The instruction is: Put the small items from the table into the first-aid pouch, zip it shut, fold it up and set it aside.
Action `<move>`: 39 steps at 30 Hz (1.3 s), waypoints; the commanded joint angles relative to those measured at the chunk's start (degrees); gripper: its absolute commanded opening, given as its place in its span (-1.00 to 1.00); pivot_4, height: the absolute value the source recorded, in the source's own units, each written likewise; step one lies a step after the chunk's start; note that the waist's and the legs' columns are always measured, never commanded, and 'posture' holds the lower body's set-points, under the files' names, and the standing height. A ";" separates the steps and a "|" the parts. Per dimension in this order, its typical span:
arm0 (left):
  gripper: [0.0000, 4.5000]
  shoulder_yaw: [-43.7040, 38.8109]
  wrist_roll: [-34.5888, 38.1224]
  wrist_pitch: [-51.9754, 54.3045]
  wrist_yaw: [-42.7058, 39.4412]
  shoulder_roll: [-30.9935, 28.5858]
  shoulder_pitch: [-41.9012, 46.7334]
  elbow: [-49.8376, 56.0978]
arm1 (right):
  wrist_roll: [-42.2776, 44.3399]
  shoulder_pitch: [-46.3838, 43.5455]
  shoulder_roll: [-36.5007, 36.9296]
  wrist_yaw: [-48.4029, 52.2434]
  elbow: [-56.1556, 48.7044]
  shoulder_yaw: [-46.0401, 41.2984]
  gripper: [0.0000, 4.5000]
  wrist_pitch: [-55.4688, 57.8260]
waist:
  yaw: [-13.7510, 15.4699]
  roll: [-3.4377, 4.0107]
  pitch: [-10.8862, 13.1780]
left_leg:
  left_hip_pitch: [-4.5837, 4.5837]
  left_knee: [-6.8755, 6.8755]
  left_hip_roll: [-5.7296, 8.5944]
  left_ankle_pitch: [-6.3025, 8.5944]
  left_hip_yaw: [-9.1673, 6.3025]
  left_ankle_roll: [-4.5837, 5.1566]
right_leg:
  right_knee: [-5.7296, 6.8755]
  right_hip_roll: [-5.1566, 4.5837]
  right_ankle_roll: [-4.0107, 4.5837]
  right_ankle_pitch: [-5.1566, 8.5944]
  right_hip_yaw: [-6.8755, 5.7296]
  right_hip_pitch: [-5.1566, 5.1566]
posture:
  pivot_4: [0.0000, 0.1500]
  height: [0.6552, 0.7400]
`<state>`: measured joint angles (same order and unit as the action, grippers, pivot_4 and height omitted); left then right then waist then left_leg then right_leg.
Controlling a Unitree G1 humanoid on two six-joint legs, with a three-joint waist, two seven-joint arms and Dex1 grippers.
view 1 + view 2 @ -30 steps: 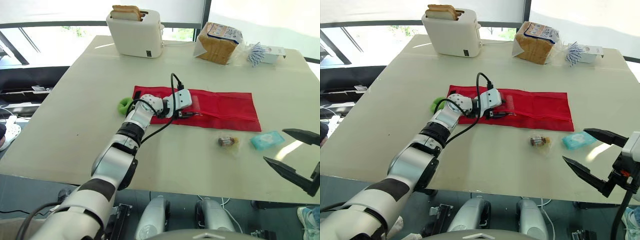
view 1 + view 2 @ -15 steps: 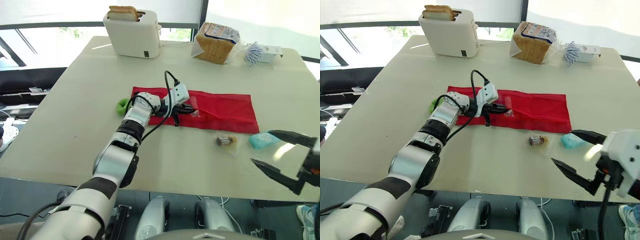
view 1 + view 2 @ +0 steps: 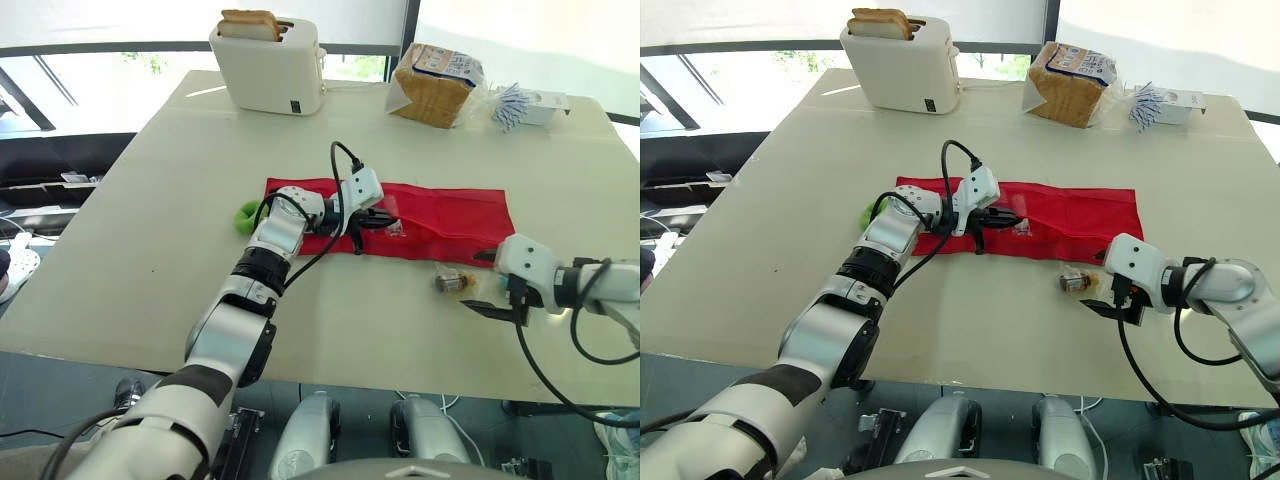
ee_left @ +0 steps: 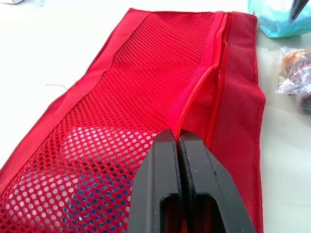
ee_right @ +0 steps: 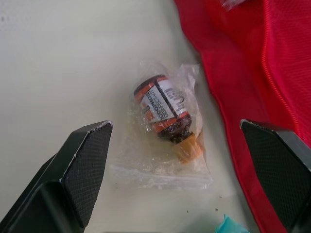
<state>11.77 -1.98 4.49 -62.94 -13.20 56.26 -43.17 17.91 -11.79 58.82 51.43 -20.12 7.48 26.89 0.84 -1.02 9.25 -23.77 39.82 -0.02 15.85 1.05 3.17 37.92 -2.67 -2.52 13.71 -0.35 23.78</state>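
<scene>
The red first-aid pouch (image 3: 440,215) lies unfolded across the middle of the table, its mesh pocket (image 4: 146,77) unzipped. My left gripper (image 4: 179,138) is shut on the pocket's zipper edge near the pouch's left part (image 3: 375,215). A small brown bottle in a clear bag (image 5: 166,111) rests on the table just in front of the pouch (image 3: 452,283). My right gripper (image 3: 483,283) stands open beside it, one finger (image 5: 82,170) on each side. A teal packet (image 4: 277,19) lies next to the bottle. A green item (image 3: 247,213) peeks out behind my left arm.
At the back of the table stand a white toaster with bread (image 3: 270,65), a bagged bread loaf (image 3: 435,85) and a small box of packets (image 3: 530,105). The table's front edge (image 3: 380,375) runs well clear of my right gripper.
My right arm has swung in from the front right corner to the bagged bottle, fingers still open. The left gripper has shut on the pouch, shifting only slightly.
</scene>
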 commanded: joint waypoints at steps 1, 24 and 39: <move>-0.98 0.14 0.50 -1.06 0.75 -0.21 -0.43 3.89 | -3.50 -3.89 -1.87 3.00 3.17 3.11 1.00 -2.25 | -0.09 0.00 0.00 | 0.00 0.00 0.00 0.00 -0.01 0.00 | 0.00 0.00 0.00 0.00 0.00 0.00 | 1.00 1.00; -1.00 0.30 0.86 -1.71 2.06 0.34 -1.33 5.33 | -1.36 -4.10 -9.83 1.57 1.35 -2.24 -0.53 12.73 | 0.00 0.01 0.00 | 0.00 0.02 0.00 0.00 -0.01 -0.01 | 0.04 -0.02 0.00 -0.01 0.00 0.00 | 1.00 1.00; -1.00 -0.51 2.81 4.69 2.50 0.80 -3.24 10.73 | -0.26 -15.12 -43.88 -36.48 -8.95 -12.44 -0.53 56.93 | 0.00 0.08 -0.04 | -0.12 0.00 0.00 -0.01 0.00 -0.02 | 0.14 -0.03 0.02 -0.02 0.01 0.19 | 1.00 1.00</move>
<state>11.77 -0.56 8.62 -60.85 -12.72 52.95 -36.08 19.59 -26.07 16.31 18.87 -29.22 -4.35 82.67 0.84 -0.94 9.20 -23.89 39.82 -0.01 15.84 1.07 3.15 38.06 -2.71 -2.50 13.69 -0.33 23.97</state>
